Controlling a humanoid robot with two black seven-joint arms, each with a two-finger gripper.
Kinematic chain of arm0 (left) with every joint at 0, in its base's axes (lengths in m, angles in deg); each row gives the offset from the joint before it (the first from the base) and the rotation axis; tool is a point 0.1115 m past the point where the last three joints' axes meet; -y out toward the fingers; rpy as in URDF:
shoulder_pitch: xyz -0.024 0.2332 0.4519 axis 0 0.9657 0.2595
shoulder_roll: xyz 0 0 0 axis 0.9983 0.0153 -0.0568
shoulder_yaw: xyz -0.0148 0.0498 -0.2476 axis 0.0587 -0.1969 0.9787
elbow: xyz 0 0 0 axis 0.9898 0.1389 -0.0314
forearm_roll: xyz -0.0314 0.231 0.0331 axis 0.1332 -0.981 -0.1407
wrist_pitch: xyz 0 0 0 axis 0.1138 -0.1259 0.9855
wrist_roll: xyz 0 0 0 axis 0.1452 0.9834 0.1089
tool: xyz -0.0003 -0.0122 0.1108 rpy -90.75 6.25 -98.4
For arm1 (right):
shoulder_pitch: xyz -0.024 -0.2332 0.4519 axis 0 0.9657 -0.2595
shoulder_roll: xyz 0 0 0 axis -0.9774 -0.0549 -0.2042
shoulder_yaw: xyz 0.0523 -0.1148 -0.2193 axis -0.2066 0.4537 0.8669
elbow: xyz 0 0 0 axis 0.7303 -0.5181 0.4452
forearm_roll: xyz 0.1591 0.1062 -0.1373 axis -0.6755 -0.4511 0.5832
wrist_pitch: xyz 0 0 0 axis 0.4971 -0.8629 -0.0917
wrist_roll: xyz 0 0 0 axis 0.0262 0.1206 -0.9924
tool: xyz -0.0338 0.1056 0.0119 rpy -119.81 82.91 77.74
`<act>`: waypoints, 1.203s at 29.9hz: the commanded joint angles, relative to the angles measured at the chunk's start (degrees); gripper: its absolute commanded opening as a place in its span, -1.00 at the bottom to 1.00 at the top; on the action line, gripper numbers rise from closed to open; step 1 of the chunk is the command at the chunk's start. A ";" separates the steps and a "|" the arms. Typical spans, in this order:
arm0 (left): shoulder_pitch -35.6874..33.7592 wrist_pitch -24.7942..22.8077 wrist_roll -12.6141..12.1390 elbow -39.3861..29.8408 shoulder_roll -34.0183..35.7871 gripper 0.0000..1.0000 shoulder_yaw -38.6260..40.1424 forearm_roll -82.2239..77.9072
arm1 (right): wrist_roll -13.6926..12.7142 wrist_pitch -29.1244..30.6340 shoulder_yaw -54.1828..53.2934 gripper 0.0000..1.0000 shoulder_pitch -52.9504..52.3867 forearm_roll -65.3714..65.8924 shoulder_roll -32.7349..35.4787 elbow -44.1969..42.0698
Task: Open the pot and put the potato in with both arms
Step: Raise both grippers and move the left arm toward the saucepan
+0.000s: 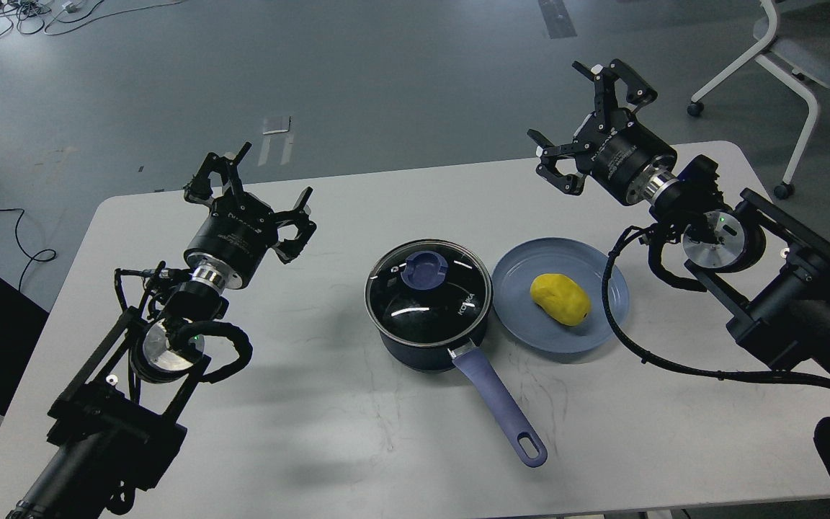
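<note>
Low in the frame's centre, the pot [429, 306] sits on the counter [314, 432], handle toward the viewer, glass lid [426, 285] on. The lid looks slick and breakable; its blue knob [424, 270] is the place to grip. Right of it, the potato [560, 298] lies on a plate [602, 317], firm and light. Higher up, the left hand [256, 194] and right hand [588, 122] hang wide, empty.

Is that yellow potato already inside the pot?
No, the potato lies on the blue plate beside the pot, whose glass lid is on.
</note>
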 commanded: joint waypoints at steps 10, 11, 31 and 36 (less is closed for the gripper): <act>0.01 0.18 0.30 0.06 -2.22 0.96 0.92 -0.48 | 0.22 0.12 0.02 1.00 3.19 1.01 0.37 1.80; 0.01 0.00 0.39 0.15 -2.13 0.96 0.93 -0.48 | 0.22 0.11 0.02 1.00 3.36 1.37 0.46 1.80; -2.36 0.79 0.65 3.31 -1.87 0.96 -0.22 -0.39 | -0.22 0.64 2.57 1.00 1.26 2.07 9.42 7.43; -2.89 1.05 0.74 3.23 -2.57 0.96 -0.31 -0.31 | -0.22 0.64 2.57 1.00 -0.06 2.51 8.28 3.83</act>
